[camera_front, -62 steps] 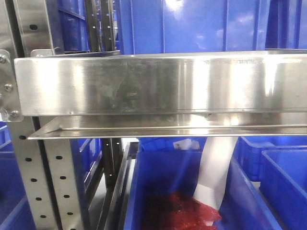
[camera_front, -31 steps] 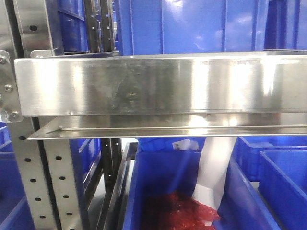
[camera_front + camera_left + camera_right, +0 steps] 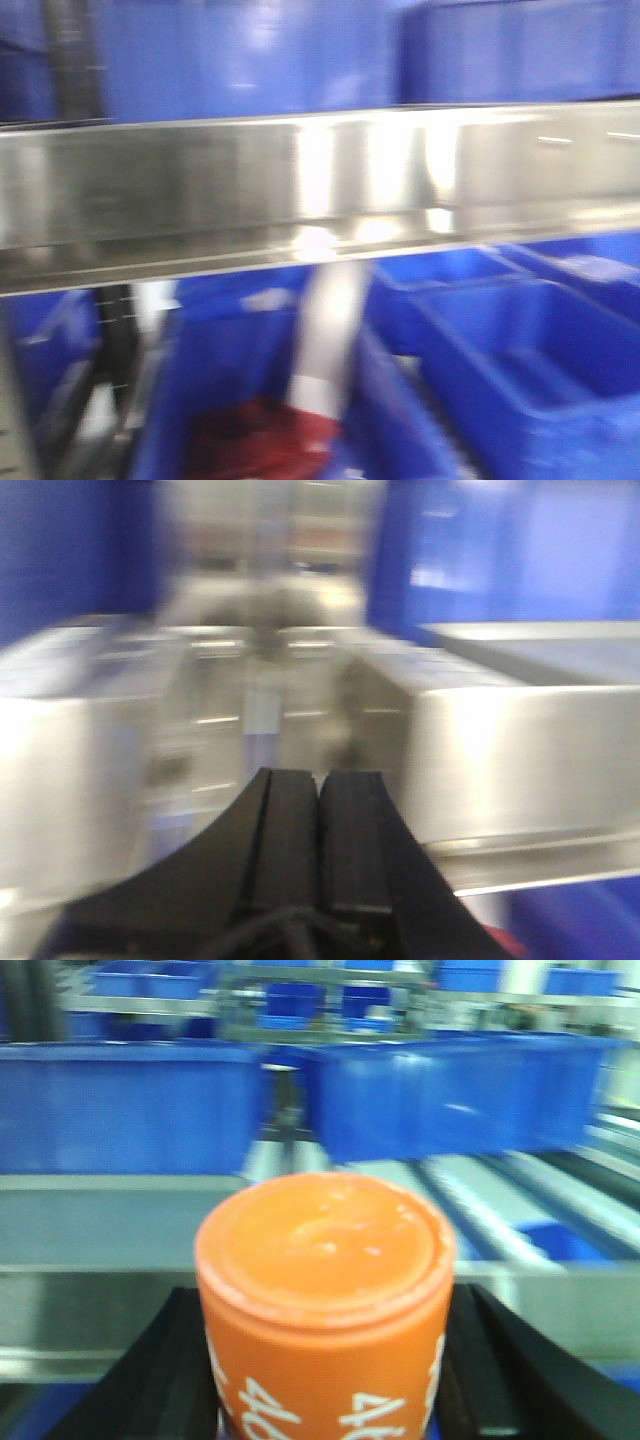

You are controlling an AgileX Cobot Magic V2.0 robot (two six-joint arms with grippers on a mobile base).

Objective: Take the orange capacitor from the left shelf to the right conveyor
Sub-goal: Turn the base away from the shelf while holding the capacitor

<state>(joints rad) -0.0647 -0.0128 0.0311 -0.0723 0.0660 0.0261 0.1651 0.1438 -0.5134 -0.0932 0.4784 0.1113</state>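
The orange capacitor [image 3: 325,1300] with white "4680" print stands upright between the black fingers [image 3: 170,1370] of my right gripper [image 3: 325,1380], which is shut on it. Behind it runs a grey metal shelf lip [image 3: 100,1225]. My left gripper [image 3: 318,790] is shut and empty, its pads pressed together, in front of the shiny steel shelf [image 3: 520,750]. In the front view the steel shelf [image 3: 320,180] crosses the frame, blurred. The right conveyor is out of view. Neither gripper shows in the front view.
Blue plastic bins [image 3: 520,370] sit below the shelf, one with red material [image 3: 250,440] and a white sheet [image 3: 325,340]. More blue bins [image 3: 450,1090] stand on the shelf ahead of the right gripper. All views are motion-blurred.
The front view has swung to the right: the shelf's left upright has slid out of frame and the bins have shifted left. The picture has gone blurred.
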